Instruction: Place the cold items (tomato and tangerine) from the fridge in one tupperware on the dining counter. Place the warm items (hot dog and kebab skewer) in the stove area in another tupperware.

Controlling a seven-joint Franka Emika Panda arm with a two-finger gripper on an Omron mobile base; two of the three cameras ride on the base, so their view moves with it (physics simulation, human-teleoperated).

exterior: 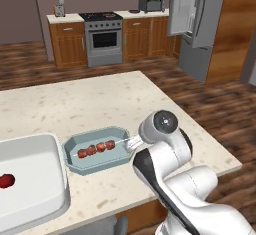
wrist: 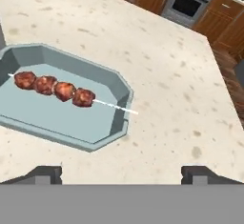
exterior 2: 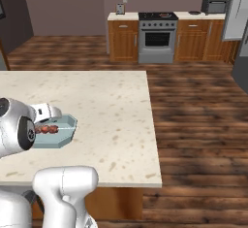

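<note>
The kebab skewer (wrist: 55, 89), several browned meat chunks on a thin stick, lies in the pale teal octagonal tupperware (wrist: 119, 123) on the beige dining counter (wrist: 181, 85). Its bare tip pokes over the container's rim. My gripper (wrist: 122, 175) hovers just back from that end of the container, open, with nothing between the fingertips (wrist: 45, 174). In the left base view the large white tupperware (exterior: 50, 144) sits left of the teal one (exterior: 75, 166) and holds the dark red tomato (exterior: 6, 180). The tangerine is out of view. A small reddish shape on the stove (exterior: 102, 16) is too small to identify.
Across the wooden floor, the fridge (exterior: 200, 24) stands with its door open, to the right of the range (exterior: 104, 39) and the brown cabinets. A toaster oven (exterior: 151, 4) sits on the back counter. The dining counter's corner and edge (exterior: 220, 149) are close to my arm's right.
</note>
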